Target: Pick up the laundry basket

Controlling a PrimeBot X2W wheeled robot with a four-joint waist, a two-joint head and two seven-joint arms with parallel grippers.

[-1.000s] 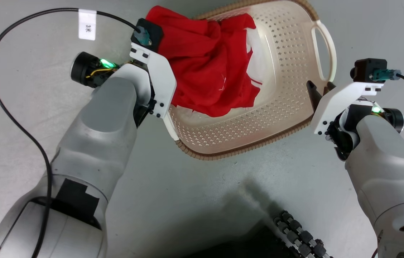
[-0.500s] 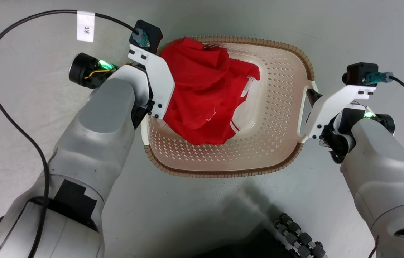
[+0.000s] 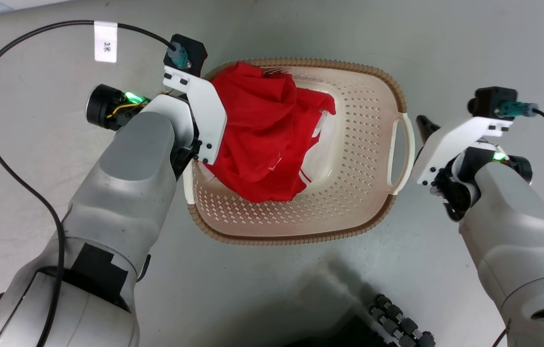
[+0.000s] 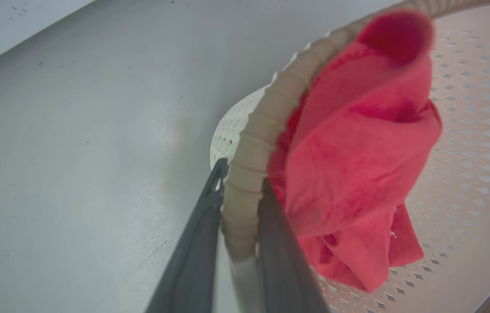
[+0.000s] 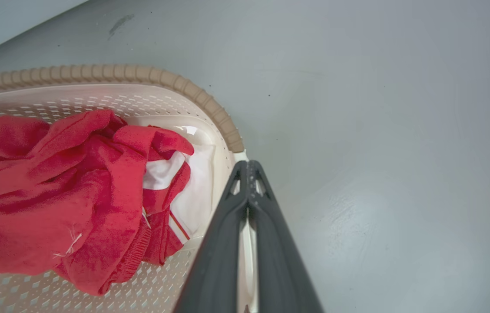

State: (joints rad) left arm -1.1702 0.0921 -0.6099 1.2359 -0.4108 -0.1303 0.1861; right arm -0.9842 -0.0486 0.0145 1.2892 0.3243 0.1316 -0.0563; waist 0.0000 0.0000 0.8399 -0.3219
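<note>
At the left edge of the laundry basket (image 3: 354,193), my left hand (image 4: 245,174) is clamped across the brown rim (image 4: 251,143). One dark finger runs down the outside of the wall and the other down the inside, and the rim fills the narrow gap between them. Just inside that rim a red garment (image 3: 257,140) is bunched up, heaped against the basket's left wall and spilling towards its middle, with a fold lying right against the inner finger. At the garment's right edge, low in the basket, a patch of white cloth (image 5: 195,191) with a thin red stripe shows; I cannot tell whether it is part of the garment or a separate piece. At the basket's right side my right hand (image 5: 247,167) sits just beside the white loop handle (image 3: 411,149), outside the loop in the head view. Its fingers (image 3: 425,125) are closed with the tips pressed together, and I see nothing caught between those tips. Through the slit lower down between the fingers a strip of the white handle shows, but I cannot tell whether they touch it. The basket sits level over the grey floor (image 3: 445,43), opening upward; whether it rests on the floor or hangs clear of it I cannot tell.
</note>
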